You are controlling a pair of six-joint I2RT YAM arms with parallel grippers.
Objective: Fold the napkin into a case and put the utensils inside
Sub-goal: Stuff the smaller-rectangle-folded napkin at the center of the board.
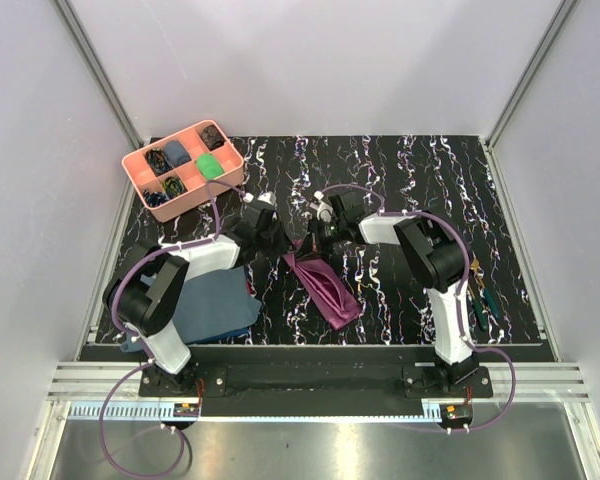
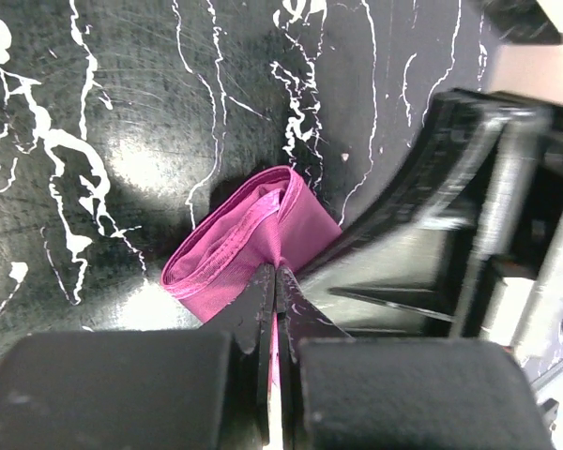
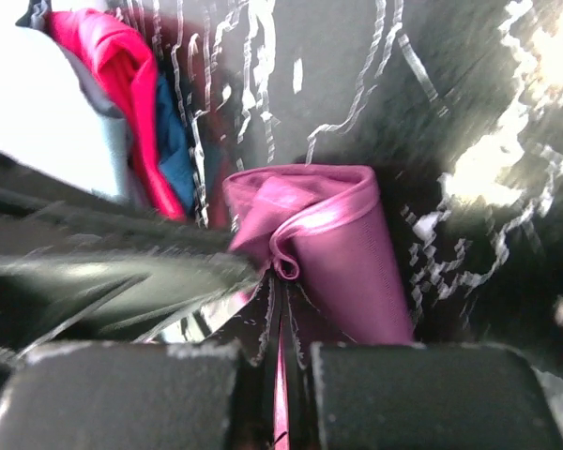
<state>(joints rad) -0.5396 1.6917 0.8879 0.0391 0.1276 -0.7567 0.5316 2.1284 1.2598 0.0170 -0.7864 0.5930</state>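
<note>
The napkin is lying mid-frame on the marbled table, folded into a narrow strip. The left gripper and right gripper are both pinching its upper end, clamped tight on the cloth. The utensils are sitting off at the right edge, and the pink tray is in the upper left.

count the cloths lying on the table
4: the purple napkin folded mid-table; the slate-blue cloth at the near left; a red cloth at the blue one's edge, mostly covered; a deeper blue cloth beside the red one. Others may be hidden.
</note>
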